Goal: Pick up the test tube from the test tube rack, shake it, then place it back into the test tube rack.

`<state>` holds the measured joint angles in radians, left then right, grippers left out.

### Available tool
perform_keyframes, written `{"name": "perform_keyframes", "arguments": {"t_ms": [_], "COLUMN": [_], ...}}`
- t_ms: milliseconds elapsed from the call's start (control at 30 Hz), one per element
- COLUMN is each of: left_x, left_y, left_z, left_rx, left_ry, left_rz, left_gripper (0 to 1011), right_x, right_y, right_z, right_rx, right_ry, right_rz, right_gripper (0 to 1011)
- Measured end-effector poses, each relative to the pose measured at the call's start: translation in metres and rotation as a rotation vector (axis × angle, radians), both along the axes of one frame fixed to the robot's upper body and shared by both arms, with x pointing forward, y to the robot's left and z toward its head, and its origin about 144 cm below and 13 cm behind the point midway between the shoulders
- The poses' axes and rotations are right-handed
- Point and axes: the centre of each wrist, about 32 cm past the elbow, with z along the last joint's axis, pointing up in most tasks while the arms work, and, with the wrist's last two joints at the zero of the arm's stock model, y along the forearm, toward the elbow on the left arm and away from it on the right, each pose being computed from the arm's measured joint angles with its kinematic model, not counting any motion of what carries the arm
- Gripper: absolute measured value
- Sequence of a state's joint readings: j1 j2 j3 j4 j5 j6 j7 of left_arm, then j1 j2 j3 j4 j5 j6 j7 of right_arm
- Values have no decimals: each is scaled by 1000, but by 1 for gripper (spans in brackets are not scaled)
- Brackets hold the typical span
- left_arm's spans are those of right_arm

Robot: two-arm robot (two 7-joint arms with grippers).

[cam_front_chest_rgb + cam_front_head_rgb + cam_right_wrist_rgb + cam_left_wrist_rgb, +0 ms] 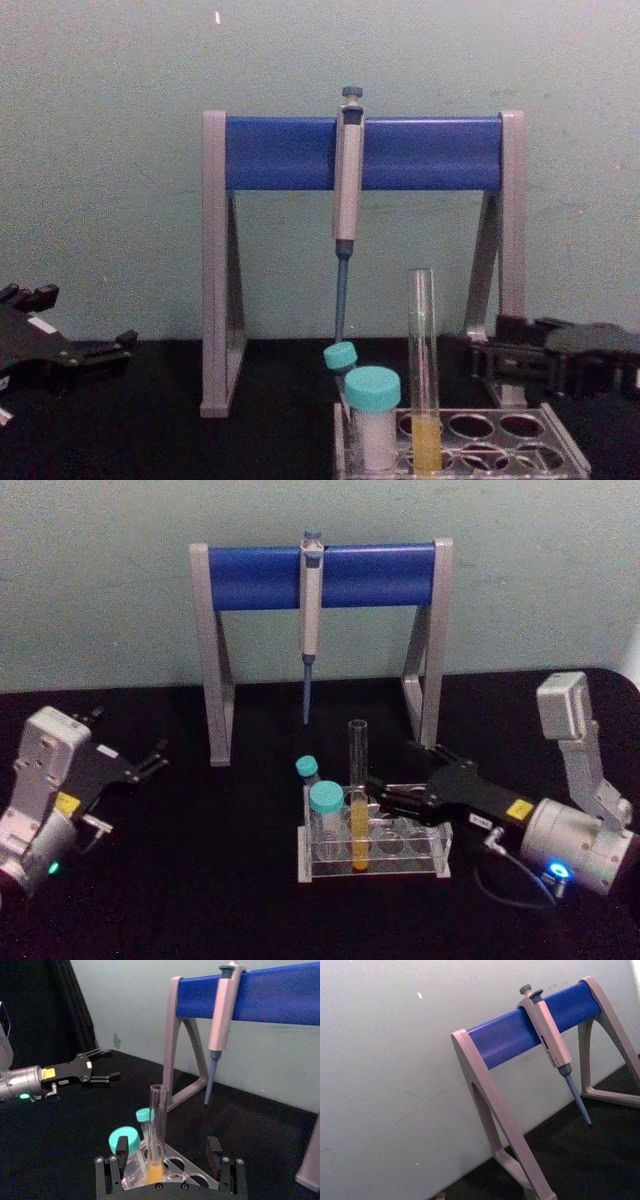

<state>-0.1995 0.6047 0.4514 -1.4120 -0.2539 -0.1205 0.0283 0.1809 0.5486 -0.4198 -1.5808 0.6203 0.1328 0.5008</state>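
Observation:
The test tube (358,780) stands upright in the test tube rack (420,860), with yellow liquid in its lower part. It is a tall clear glass tube with no cap. My right gripper (378,798) reaches in from the right, low over the rack, and is open. Its fingertips sit just right of the tube and do not touch it. In the right wrist view the tube (159,1125) stands ahead of the gap between the two black fingers (121,1147). My left gripper (150,758) rests open at the far left, well away from the rack (560,455).
Two teal-capped vials (325,800) stand in the rack left of the tube. Behind it, a grey-and-blue pipette stand (260,578) holds a hanging grey pipette (311,630). The table top is black, and a pale wall closes off the back.

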Motion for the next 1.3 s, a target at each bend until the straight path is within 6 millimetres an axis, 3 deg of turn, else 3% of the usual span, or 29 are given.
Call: {"name": "perform_keyframes", "arguments": {"t_ms": [500, 1300], "left_x": [0, 0], "left_y": [0, 0], "left_z": [0, 0], "left_rx": [0, 0], "left_ry": [0, 0], "left_rz": [0, 0], "left_gripper": [1001, 1001], "right_x": [31, 35], "right_y": [15, 21], "right_z": [5, 1], "right_rx": [-20, -36], "right_ry": [20, 28], "right_rz": [46, 65], "right_gripper": [1000, 1000]}}
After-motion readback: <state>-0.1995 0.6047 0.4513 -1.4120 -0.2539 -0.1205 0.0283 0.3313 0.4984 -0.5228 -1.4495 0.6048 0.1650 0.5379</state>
